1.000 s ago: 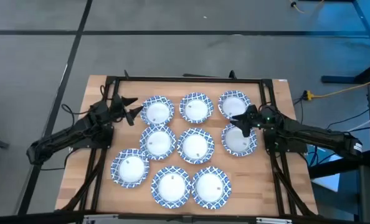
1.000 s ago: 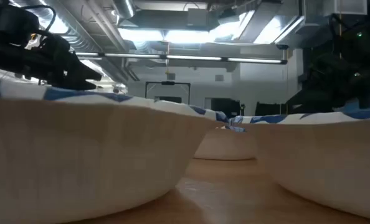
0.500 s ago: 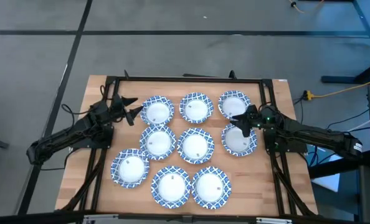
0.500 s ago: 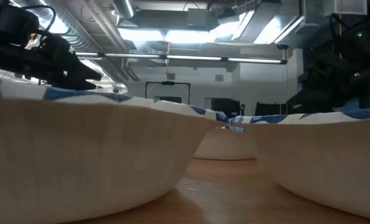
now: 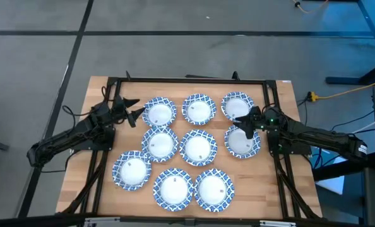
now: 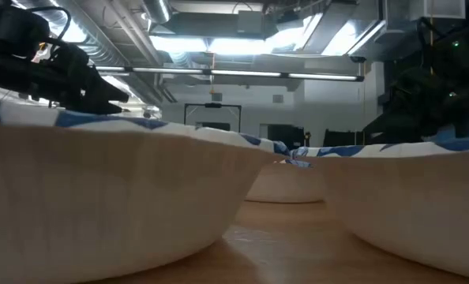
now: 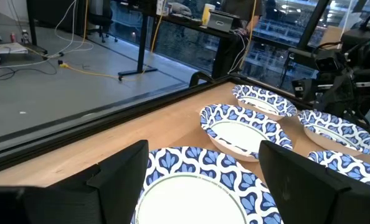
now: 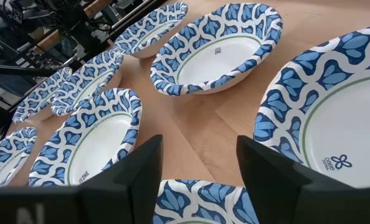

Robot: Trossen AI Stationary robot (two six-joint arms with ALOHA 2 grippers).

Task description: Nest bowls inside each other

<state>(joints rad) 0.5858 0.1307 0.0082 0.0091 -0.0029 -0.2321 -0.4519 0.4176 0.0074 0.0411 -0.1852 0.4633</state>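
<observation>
Several identical bowls, white inside with blue-and-white rims, sit upright on the wooden table in three rows, each on its base. My left gripper (image 5: 134, 111) is open at the far left, its fingers just left of the far-left bowl (image 5: 159, 112), which fills the space between them in the left wrist view (image 7: 191, 186). My right gripper (image 5: 240, 124) is open between the far-right bowl (image 5: 237, 104) and the middle-right bowl (image 5: 242, 142), which shows below its fingers in the right wrist view (image 8: 200, 199).
A dark metal frame (image 5: 187, 80) runs along the table's far edge and down both sides. Other bowls stand close together: far middle (image 5: 198, 108), centre (image 5: 198, 148), near row (image 5: 173, 188). Bare wood lies at the table's left and right margins.
</observation>
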